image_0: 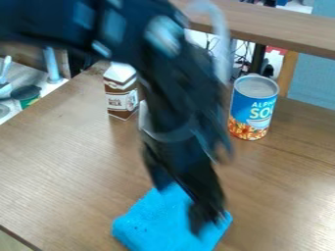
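Note:
The black gripper [196, 196] hangs down from the upper left, blurred, over a bright blue folded cloth [160, 223] near the table's front. Its lower end overlaps the cloth's right part; whether it touches the cloth cannot be made out. Behind the arm on the left stands a brown and white milk carton [122, 98]. A blue soup can [252, 110] with an orange lower band stands upright to the right of the arm.
The wooden table [72, 162] has an edge along the lower left. A raised wooden shelf or ledge [288, 29] runs across the back right. At the far left, beyond the table, is a lower surface with a green container [27, 98] and a metal post.

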`<state>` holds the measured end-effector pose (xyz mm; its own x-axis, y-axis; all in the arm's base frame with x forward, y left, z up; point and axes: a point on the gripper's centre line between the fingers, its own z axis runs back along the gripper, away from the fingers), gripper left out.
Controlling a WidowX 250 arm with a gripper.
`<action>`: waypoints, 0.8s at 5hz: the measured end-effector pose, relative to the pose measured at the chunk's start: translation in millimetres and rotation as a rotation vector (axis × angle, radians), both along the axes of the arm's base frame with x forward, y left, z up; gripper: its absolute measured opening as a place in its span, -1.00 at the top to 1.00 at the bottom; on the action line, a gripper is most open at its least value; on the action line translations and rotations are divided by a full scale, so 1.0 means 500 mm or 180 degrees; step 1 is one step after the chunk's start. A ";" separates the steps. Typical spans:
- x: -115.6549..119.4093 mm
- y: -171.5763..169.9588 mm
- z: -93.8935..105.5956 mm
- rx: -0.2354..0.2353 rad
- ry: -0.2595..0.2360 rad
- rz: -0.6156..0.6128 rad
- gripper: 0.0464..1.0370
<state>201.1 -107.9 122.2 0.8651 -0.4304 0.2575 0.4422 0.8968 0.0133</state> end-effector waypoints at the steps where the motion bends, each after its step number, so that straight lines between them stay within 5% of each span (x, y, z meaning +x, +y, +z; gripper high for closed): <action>1: -0.008 0.079 0.016 -0.0045 -0.0025 0.0235 -0.93; 3: -0.009 0.112 -0.118 0.0133 0.0345 0.0243 -0.93; 4: -0.002 0.110 -0.177 0.0153 0.0404 0.0210 -0.93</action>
<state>200.0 -52.9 33.5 0.9162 -0.3808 0.1247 0.3833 0.9236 0.0047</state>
